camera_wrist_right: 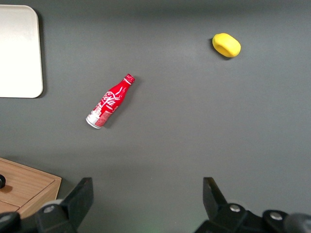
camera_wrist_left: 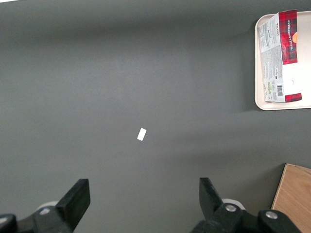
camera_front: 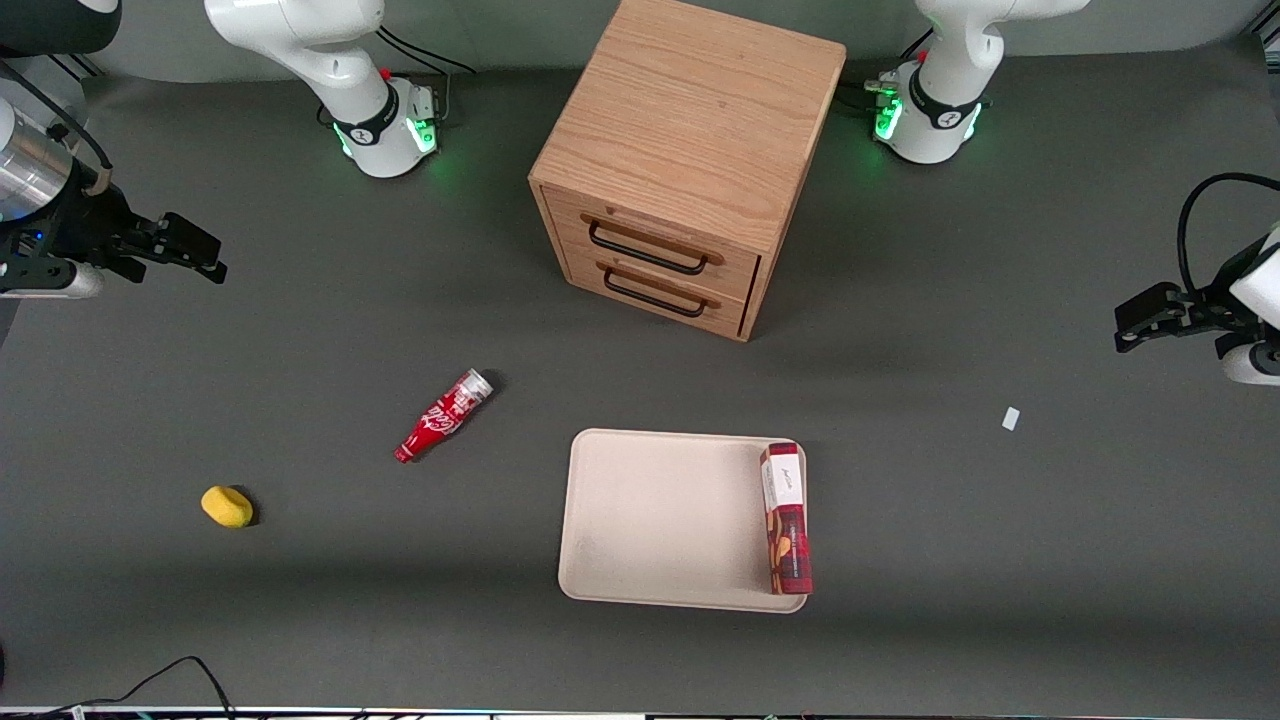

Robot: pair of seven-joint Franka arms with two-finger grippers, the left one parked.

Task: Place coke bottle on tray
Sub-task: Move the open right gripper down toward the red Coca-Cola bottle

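Note:
The coke bottle (camera_front: 444, 415) lies on its side on the grey table, its narrow red neck pointing toward the front camera; it also shows in the right wrist view (camera_wrist_right: 110, 101). The beige tray (camera_front: 660, 515) lies flat nearer the front camera, toward the parked arm's end from the bottle; one end shows in the right wrist view (camera_wrist_right: 18, 51). My right gripper (camera_front: 200, 258) hangs high above the table at the working arm's end, well away from the bottle. It is open and empty (camera_wrist_right: 146, 194).
A red-and-white box (camera_front: 786, 518) lies on the tray's edge. A yellow lump (camera_front: 227, 506) sits nearer the front camera than the bottle. A wooden two-drawer cabinet (camera_front: 680, 160) stands at the table's middle back. A small white scrap (camera_front: 1011, 418) lies toward the parked arm's end.

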